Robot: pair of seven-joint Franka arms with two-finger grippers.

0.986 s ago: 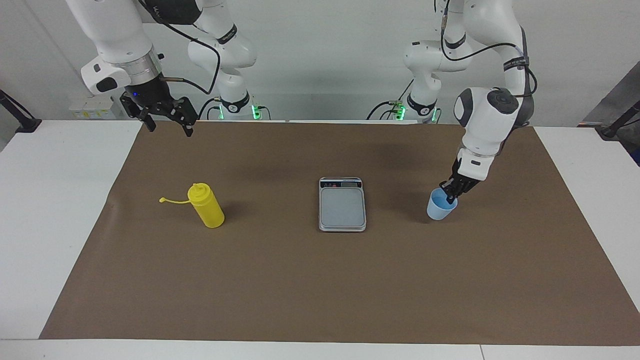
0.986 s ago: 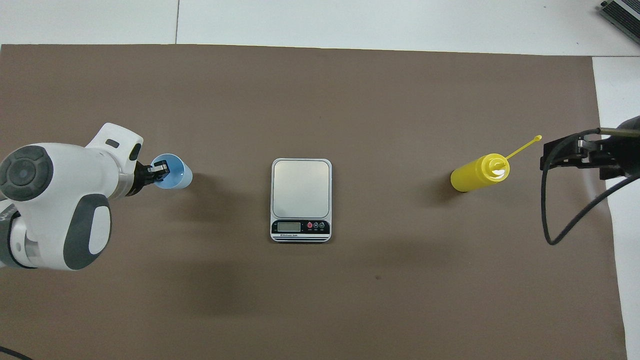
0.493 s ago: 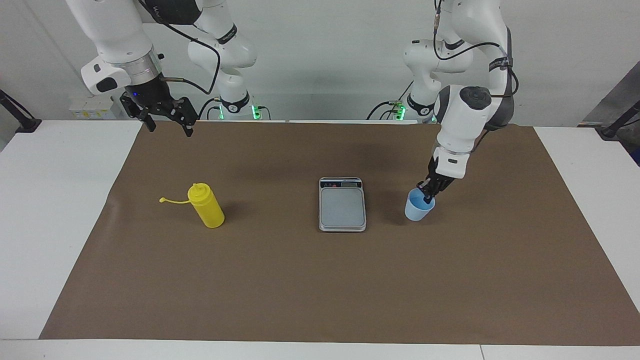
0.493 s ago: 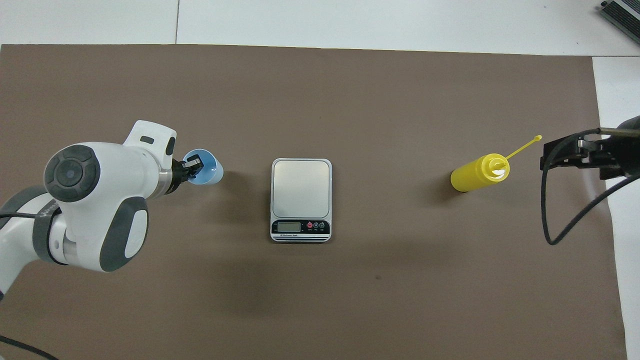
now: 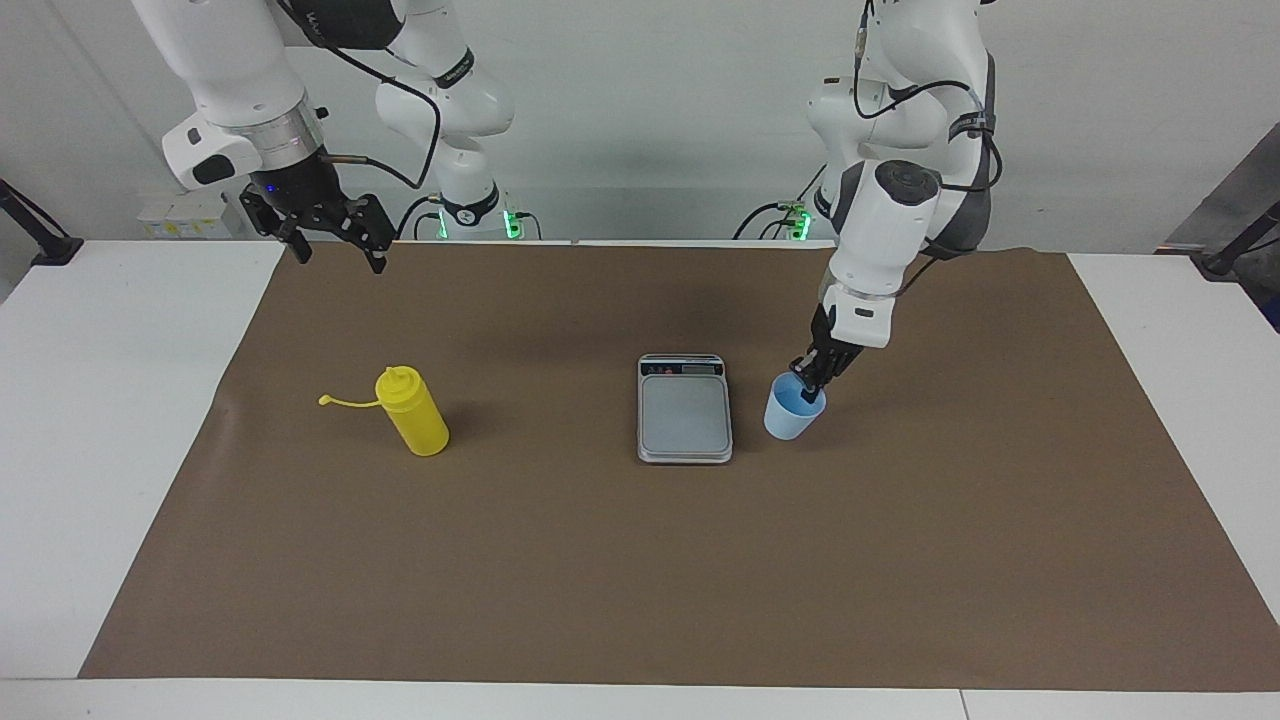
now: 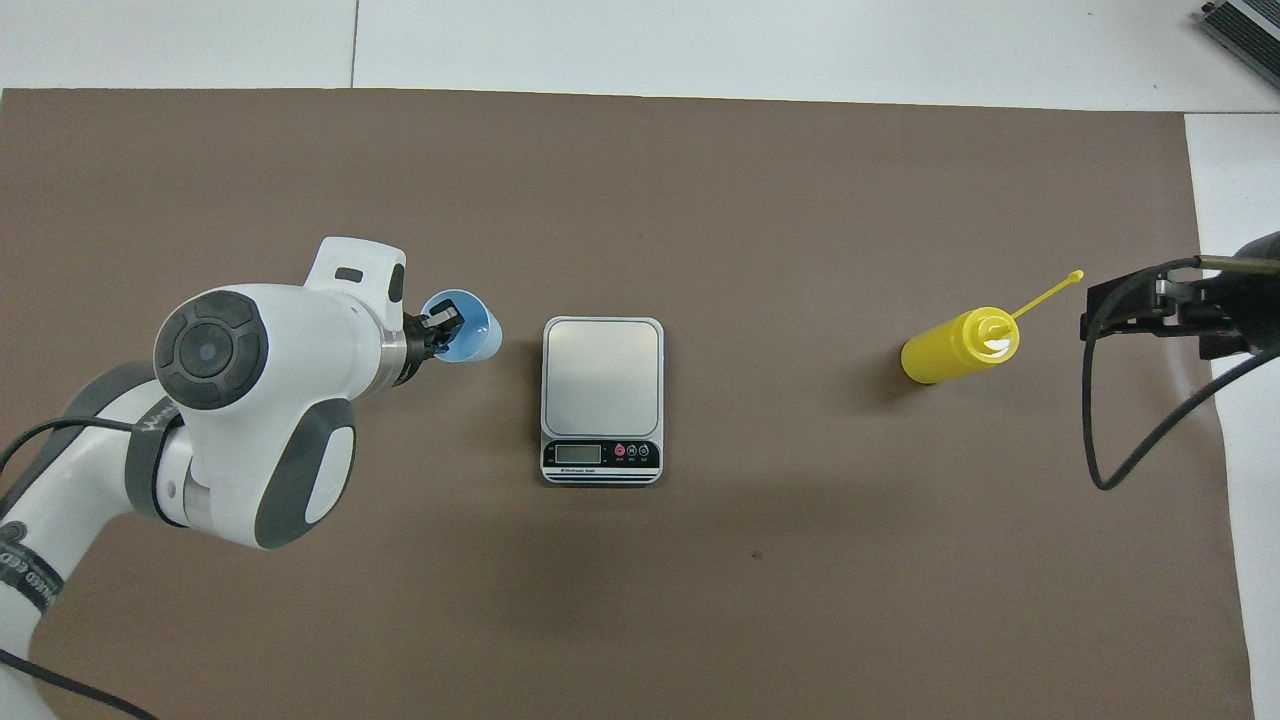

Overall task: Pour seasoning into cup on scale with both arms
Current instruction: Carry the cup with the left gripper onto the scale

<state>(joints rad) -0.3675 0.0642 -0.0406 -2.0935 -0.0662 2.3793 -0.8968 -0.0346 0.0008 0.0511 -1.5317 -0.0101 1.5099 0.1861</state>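
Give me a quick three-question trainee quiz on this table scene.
1. True or false: the blue cup stands on the scale.
2. Which gripper is shut on the cup's rim? A) left B) right
3. What stands toward the right arm's end of the table?

Key:
1. False: it is in the air on its way to the scale.
2. A: the left gripper; the right gripper waits open, up in the air.
3. The yellow bottle.

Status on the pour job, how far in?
Done: left hand is shut on the cup rim. In hand: cup is in the air on its way to the scale, still toward the left arm's end, not yet on the plate. Left: set cup on scale, then pick up the bottle and pour; right hand waits open, raised near the bottle's end of the table.
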